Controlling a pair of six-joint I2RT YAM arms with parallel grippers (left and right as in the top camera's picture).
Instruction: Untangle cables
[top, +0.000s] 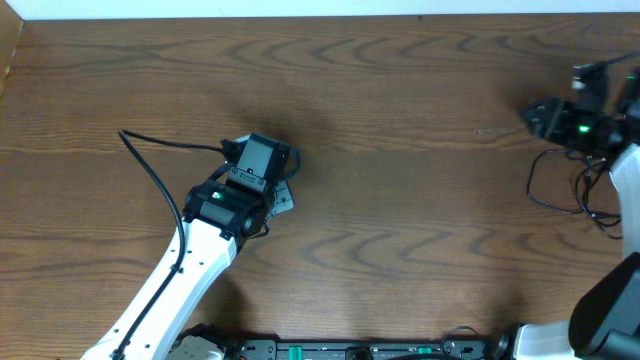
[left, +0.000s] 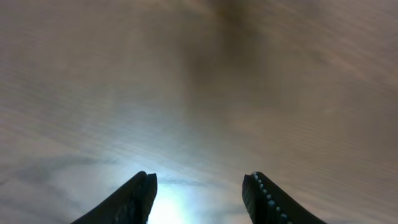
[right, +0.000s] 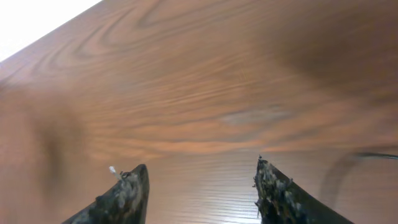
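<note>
Overhead: the only cable I can find, a thin black cord (top: 533, 190), lies in loose open loops near the right edge of the wood-grain tabletop (top: 400, 100), just below my right arm (top: 585, 125). No white cord is visible. Its plug ends are too small to pick out. My left arm (top: 215, 205) sits well apart from it at centre-left, trailing its own thicker black wire (top: 150, 175), which is not part of the job. The state of the jaws cannot be read from here.

Left wrist: left jaws spread, with nothing between them. Below them is only blurred tabletop with a bright glare patch. One finger (left: 264, 190) carries a row of small bumps along its inner edge.

Right wrist: right jaws spread and empty, fingertips (right: 277, 186) scuffed and flecked. A sliver of the cord (right: 379, 155) shows at the right edge, beside the jaws rather than between them.

Handling judgement: the cord looks light, limp and smooth-jacketed. It should drag and slide rather than lift stiffly, and loops may tighten if pulled hard. I expect the best hold to be a single strand on an open stretch of loop, or just behind a plug once one is found, and never across two strands.
</note>
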